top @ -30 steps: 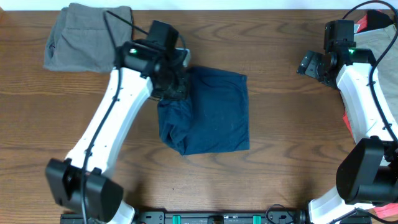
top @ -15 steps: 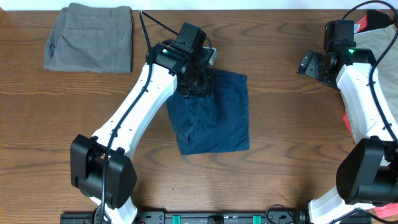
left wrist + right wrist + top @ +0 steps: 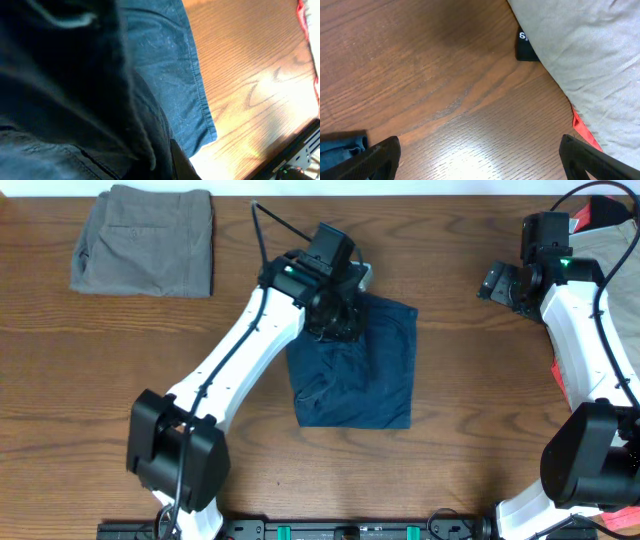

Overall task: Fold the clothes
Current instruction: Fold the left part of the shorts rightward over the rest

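The left gripper (image 3: 336, 320) is clamped on a bunched fold at the upper left corner of the dark navy shorts (image 3: 360, 375). From overhead its fingers are sunk into the cloth, so the gap between them is hidden. The left wrist camera is about half filled with raised navy cloth pressed close to the lens, with only one dark fingertip (image 3: 182, 164) showing at the bottom edge. Beyond it, a hemmed edge of the shorts lies flat on the wooden table (image 3: 480, 400).

The shorts sit mid-table as a rough folded rectangle that runs down and to the right from the gripper. A folded grey-green pair (image 3: 145, 242) lies well apart at the far left corner.

The right gripper (image 3: 480, 162) is spread wide and holds nothing, hovering over bare wood near the right edge. Its wrist view shows a tan cloth (image 3: 585, 50) just beside it, with a black label (image 3: 525, 46) and a red edge (image 3: 583, 134) tucked beneath, details too small to make out from overhead.
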